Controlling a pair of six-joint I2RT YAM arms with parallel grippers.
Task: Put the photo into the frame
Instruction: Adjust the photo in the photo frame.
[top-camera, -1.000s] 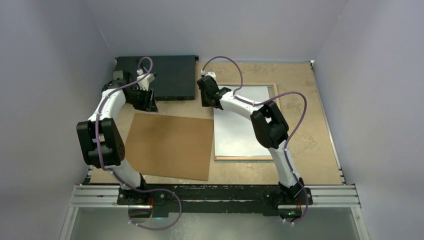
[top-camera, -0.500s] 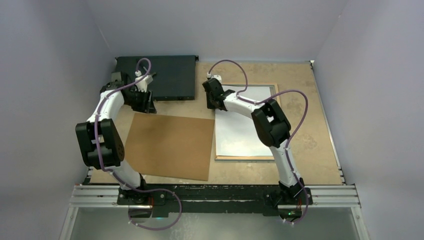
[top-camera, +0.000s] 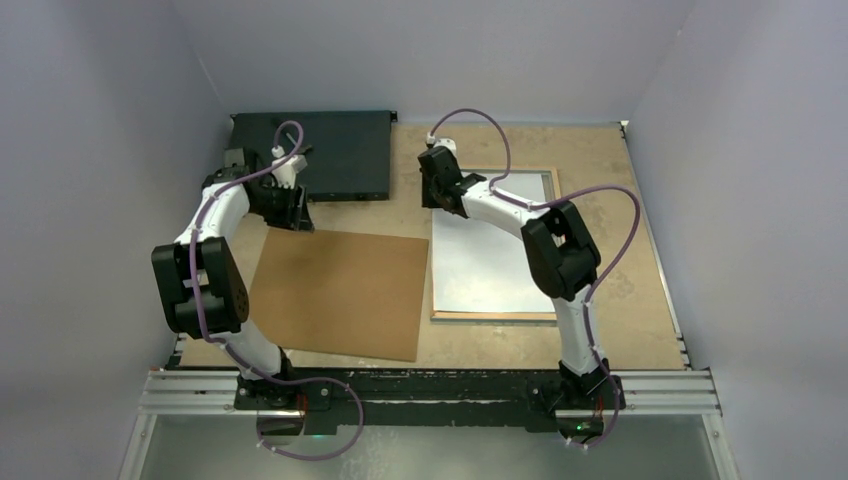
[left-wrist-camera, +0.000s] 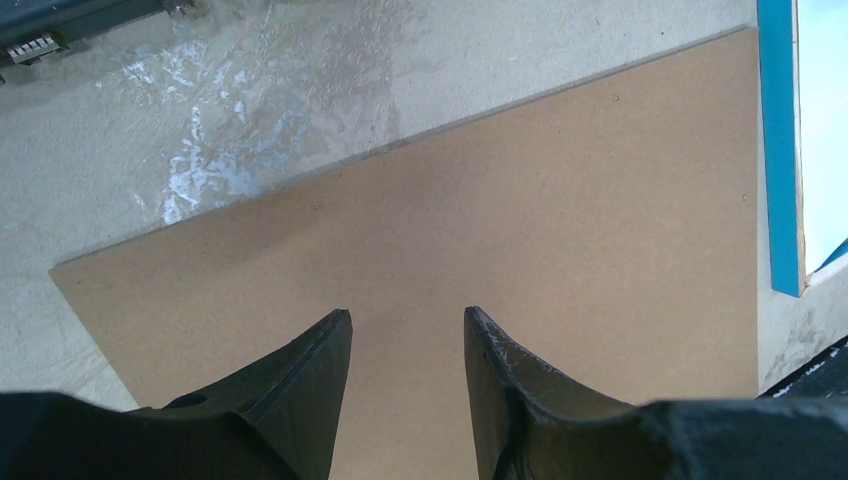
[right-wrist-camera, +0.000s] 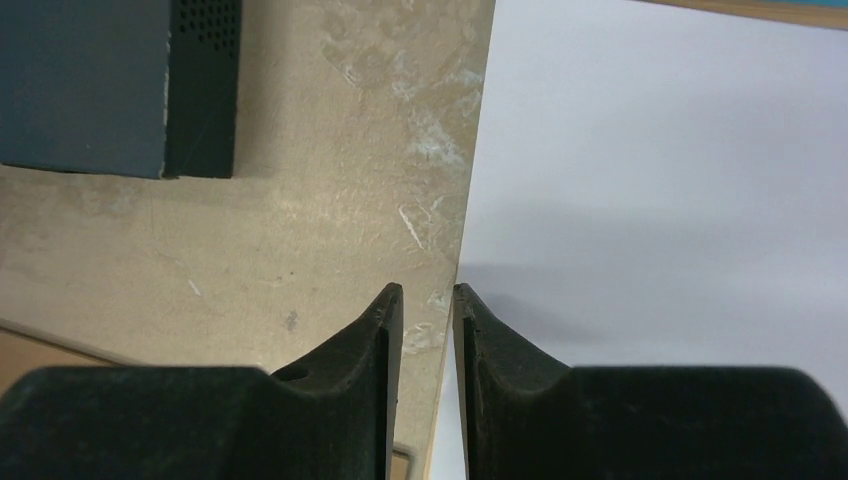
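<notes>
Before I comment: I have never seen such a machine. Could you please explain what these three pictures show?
Two robot arms stand bolted to a table. One picture is taken from above; the other two come from a camera on each wrist, showing its own black fingers. On the table lie a black box, a brown panel and the frame, with the photo lying white back up over it. The left gripper hangs open over the panel; the right gripper, slightly open, stands over the photo's left edge. Neither holds anything.

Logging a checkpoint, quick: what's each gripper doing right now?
Left gripper: open, empty, above the brown panel.
Right gripper: slightly open, empty, at the photo's left edge.
</notes>
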